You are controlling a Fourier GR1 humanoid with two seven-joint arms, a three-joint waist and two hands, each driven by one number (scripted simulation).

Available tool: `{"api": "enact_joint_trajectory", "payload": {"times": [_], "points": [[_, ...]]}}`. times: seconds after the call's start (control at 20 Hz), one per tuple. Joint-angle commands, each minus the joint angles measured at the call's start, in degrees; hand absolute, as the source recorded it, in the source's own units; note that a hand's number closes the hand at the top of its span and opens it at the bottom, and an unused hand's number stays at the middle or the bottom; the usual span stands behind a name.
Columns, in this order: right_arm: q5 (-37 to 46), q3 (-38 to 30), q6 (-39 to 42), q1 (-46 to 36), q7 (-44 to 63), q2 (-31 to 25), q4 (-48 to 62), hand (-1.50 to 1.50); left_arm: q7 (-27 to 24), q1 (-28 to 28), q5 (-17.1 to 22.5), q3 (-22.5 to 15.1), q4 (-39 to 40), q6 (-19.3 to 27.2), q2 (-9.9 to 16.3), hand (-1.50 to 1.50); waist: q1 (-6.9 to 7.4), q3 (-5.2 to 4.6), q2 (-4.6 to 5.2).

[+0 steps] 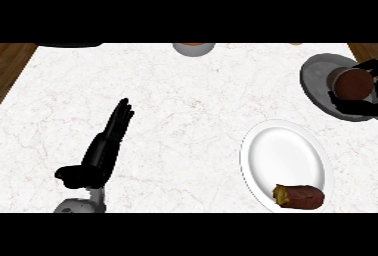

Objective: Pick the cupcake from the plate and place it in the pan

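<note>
Pale marbled surface (192,100) fills the view.
Brown wood floor (13,62) shows at both far corners, evenly lit.

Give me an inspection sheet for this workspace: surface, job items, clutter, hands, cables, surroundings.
Surface: white marbled counter, wood showing at both upper corners.
Cupcake: brown, over the grey plate, held by the right hand.
Pan: dark, at the top left, mostly cut off by the frame.
Plate: grey, at the right edge; cupcake held over it now.
Clutter: a brown food item on the white plate's lower rim; a small bowl at the top edge.
Left hand: open, fingers straight, resting at lower left.
Right hand: curled round the cupcake over the grey plate.
Cables: nothing seen.
Surroundings: only brown wood seen beyond the counter.
</note>
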Motion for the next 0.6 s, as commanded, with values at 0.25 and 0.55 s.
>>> {"api": "enact_joint_trajectory", "payload": {"times": [0.25,0.55], "points": [[-3.9,-9.1,-9.0,-14.9,-12.8,-6.9,27.7,1.50,-0.3,-1.0,-1.0,-1.6,0.6,0.0,-1.5,0.00,1.94,0.15,0.75],[-4.2,-11.5,-10.8,-18.0,-17.8,-11.2,36.7,1.50,-0.3,-1.5,-0.7,-1.3,0.0,-1.0,-0.7,0.00,2.97,0.24,1.26]]}}
